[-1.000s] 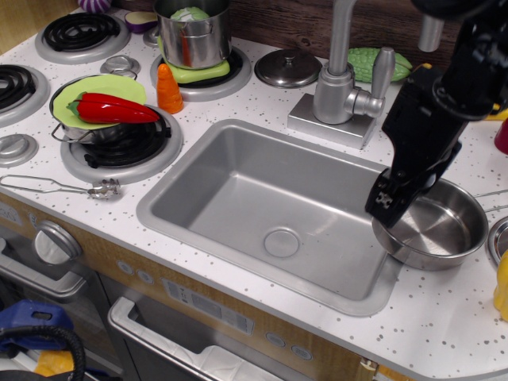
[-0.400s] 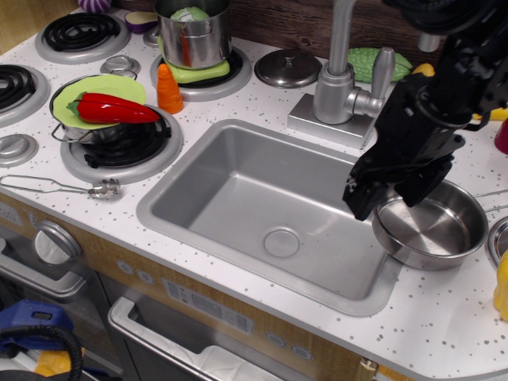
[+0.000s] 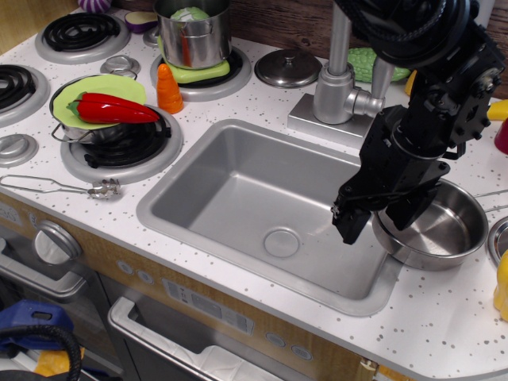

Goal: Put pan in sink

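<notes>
The pan (image 3: 441, 230), shiny, round and shallow, sits on the white counter just right of the sink (image 3: 238, 198), its left rim overhanging the sink's right edge. Its thin wire handle (image 3: 490, 193) runs off to the right. My gripper (image 3: 371, 218) is open and low at the pan's left rim. One black finger (image 3: 349, 225) hangs outside the rim over the basin, and the other (image 3: 397, 213) is inside the pan. The rim seems to lie between them. The sink is empty, with its round drain (image 3: 281, 242) showing.
The faucet (image 3: 341, 87) stands behind the sink, close to my arm. A steel lid (image 3: 287, 67) and a green vegetable (image 3: 363, 60) lie behind it. A pot (image 3: 193, 36), a carrot (image 3: 168, 89) and a red pepper on a green plate (image 3: 107, 107) are on the burners at left. A yellow object (image 3: 502, 287) is at the right edge.
My gripper has moved left and down from above the pan. It has opened, and its fingers now stand on either side of the pan's left rim. The pan has not moved.
</notes>
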Robot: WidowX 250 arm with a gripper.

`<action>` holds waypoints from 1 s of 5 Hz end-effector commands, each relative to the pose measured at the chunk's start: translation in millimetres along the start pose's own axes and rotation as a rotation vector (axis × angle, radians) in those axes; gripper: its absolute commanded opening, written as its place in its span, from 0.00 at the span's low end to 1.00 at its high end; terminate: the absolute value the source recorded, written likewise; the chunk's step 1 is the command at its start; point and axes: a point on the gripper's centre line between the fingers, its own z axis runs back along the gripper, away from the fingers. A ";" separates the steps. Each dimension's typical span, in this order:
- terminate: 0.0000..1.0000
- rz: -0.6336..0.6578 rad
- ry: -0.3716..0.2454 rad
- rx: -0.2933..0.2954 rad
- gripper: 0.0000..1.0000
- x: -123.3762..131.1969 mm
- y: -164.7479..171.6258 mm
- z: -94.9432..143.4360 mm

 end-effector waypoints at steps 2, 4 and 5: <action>0.00 0.058 -0.004 -0.091 0.00 8.6 -10.8 0.5; 0.00 0.077 -0.008 -0.077 0.00 22.8 -3.9 16.6; 0.00 0.030 -0.025 -0.062 0.00 40.8 15.6 25.5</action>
